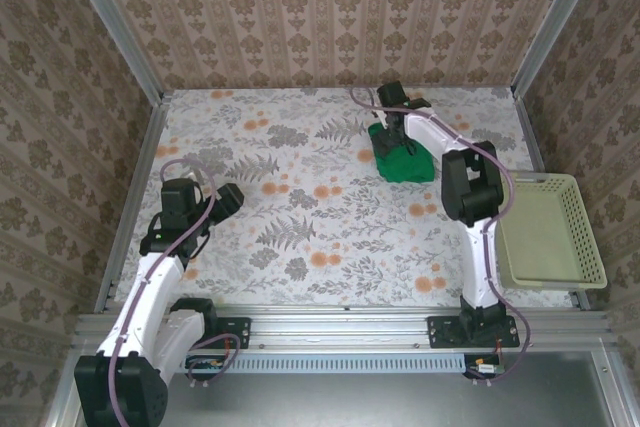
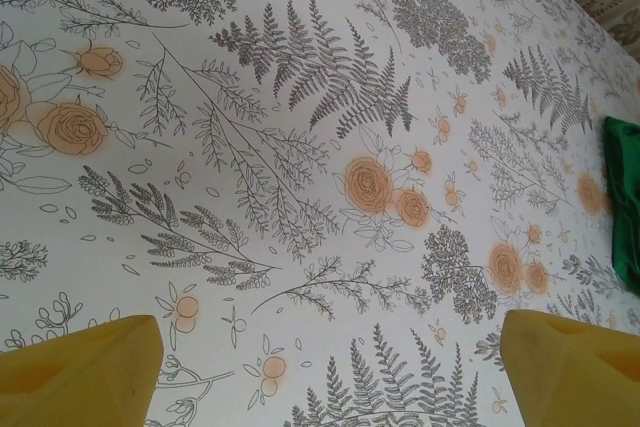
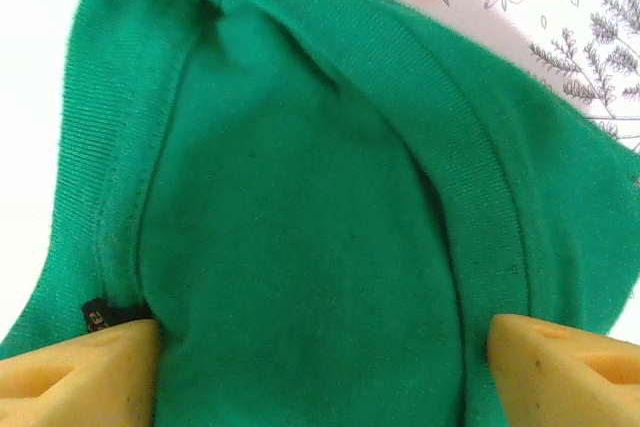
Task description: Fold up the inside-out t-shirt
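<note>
1. Container: one pale basket (image 1: 550,232) sits right of the t-shirt (image 1: 405,162), nearer the arm bases and well apart from it. Its slotted floor is in plain sight. My right arm stands just beside its left rim.
2. T-shirt: bright green, bunched in a small heap on the flowered table (image 1: 300,177).
3. Right gripper (image 3: 320,347): directly over the t-shirt. My fingers are spread wide on either side of the neck opening, with nothing pinched between them. The ribbed collar (image 3: 480,197) runs down to my right finger. A black label (image 3: 95,315) lies just beside my left finger.
4. Left gripper (image 2: 330,367): well to the left of the t-shirt. My fingers are wide apart above the printed table surface and hold nothing.
5. Hidden or unclear:
   - From above, my right wrist covers the far part of the heap.
   - Sleeves and hem cannot be told apart.
   - The label's print is unreadable.
   - I cannot tell whether my right fingertips touch the cloth.
   - My left wrist camera cuts the t-shirt off to a sliver at its right edge.
</note>
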Motion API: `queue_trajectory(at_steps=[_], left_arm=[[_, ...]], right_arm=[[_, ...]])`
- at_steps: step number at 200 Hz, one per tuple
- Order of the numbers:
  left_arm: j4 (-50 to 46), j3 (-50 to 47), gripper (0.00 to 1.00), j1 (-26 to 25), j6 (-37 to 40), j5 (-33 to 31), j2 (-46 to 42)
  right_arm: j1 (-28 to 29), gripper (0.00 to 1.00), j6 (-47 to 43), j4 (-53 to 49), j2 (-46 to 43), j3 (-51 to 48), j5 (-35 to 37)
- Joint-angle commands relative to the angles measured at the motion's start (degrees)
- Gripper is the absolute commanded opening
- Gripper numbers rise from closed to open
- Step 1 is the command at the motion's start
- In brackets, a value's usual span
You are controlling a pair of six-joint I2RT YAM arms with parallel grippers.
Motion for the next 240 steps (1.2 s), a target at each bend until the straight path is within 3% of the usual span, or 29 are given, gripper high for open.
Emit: queue_trajectory(at_steps=[1,26,54,99,135,181,217,240], left_arm=[[-1.4,-0.2,0.89,0.4,1.2,0.3,-0.4],[-1.8,-0.1,0.89,0.5,1.3,0.3,-0.7],[-2.3,0.0,0.89,0.6,1.5,0.1,-0.9],[-3.3,0.2,0.9,0.9,1.7,0.0,-1.5],[-2.2,-0.3,0.9,0.9,1.6,0.1,-0.9],[-0.2,0.5,0.92,0.9,1.9,0.1,1.5],[0.4,1.7,0.96,0.9,2.6,-0.9,3.4],[0.7,2.1,1.0,0.9,2.6,-1.2,3.5]], right_arm=[[-2.6,0.82,7.2,-8.3,5.6,10.4,5.5],[-6.7,0.77,17.4,-18.5,13.2,25.0,7.8],[-11.6,0.78,26.0,-26.2,18.9,38.0,9.0],[-16.2,0.78,23.0,-27.4,18.4,44.2,4.9],[-13.7,0.82,16.9,-22.7,7.2,34.6,3.1],[-7.4,0.85,17.2,-11.9,-8.8,7.4,-3.8],[-5.9,0.85,19.8,-10.3,-8.7,-1.2,-5.4],[-6.1,0.85,19.9,-11.7,-4.2,-0.4,-0.5]])
